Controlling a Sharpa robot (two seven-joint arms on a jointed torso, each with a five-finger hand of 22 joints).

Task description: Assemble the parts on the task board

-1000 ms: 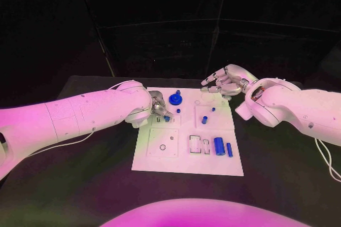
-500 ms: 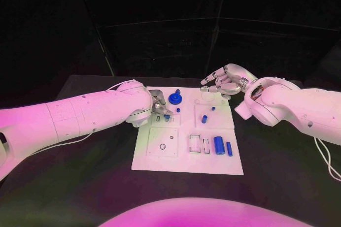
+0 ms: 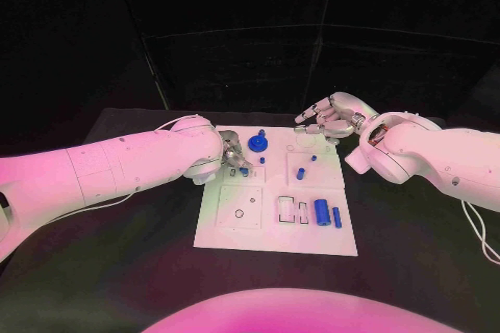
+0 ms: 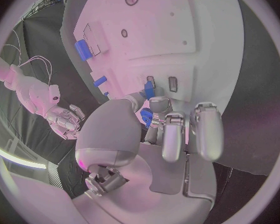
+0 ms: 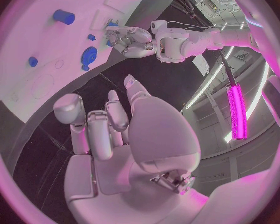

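The task board [image 3: 273,232] is being shown as a white plate lying flat on the black table [image 3: 125,275], between the two hands. The left hand [image 3: 231,159] is being held low over the board's far-left part, its fingers [image 4: 171,134] curled downward around a small blue part [image 4: 146,117]; the part is being pinched at the fingertips, just above a pair of narrow slots [image 4: 171,83] in the board. The right hand [image 3: 332,120] is being held off the board's far-right corner, above the table, with its fingers loosely spread and nothing in them. A round blue knob [image 3: 257,143] is standing just beyond the left hand's fingertips. A thick blue cylinder [image 3: 321,213] and a thinner blue pin [image 3: 337,219] are lying well away from both hands, on the board's side towards the robot. A short blue peg [image 3: 299,175] is lying between the hands.

The step in hand is judged to be the seating of the pinched part in a slot. The next move is judged to call for careful alignment over the opening, followed by a straight, gentle press down.
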